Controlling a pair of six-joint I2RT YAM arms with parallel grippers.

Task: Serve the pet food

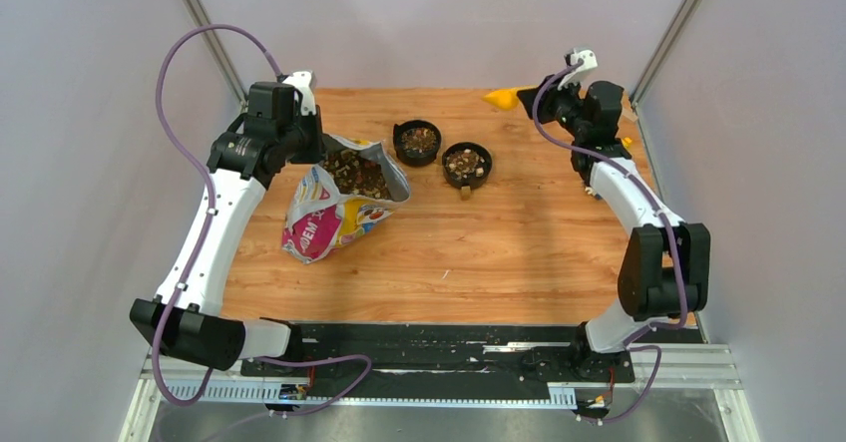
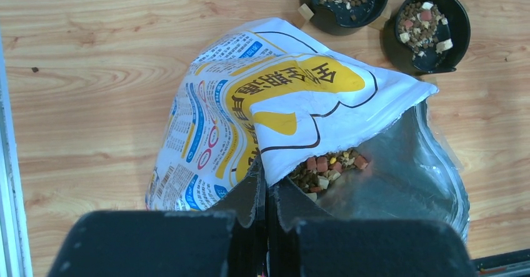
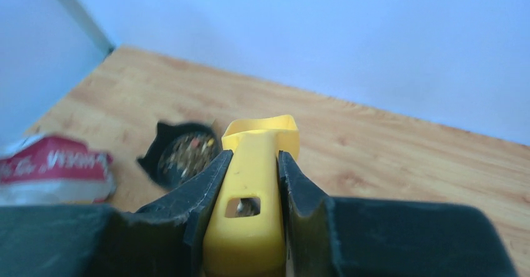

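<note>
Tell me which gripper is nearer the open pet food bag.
Left. The left gripper pinches the bag at its rim; the right gripper holds the yellow scoop at the far right corner, beyond both bowls.

Left tool (image 2: 267,174) pinched on bag (image 2: 212,133) rim; right tool (image 3: 255,156) clamping scoop (image 3: 260,130) handle.

Both arms are built of white tubular links joined by boxy black joint housings: the left arm (image 1: 214,232) at 9 o'clock in the top view, the right arm (image 1: 624,188) at 3 o'clock. A purple cable (image 1: 211,28) loops along each, down to the black base rail (image 1: 439,347) at 6 o'clock. A small white camera housing (image 1: 302,85) caps each wrist. The left gripper (image 2: 265,183) and right gripper (image 3: 255,158) have matte black wedge-shaped fingers (image 3: 200,189).
</note>
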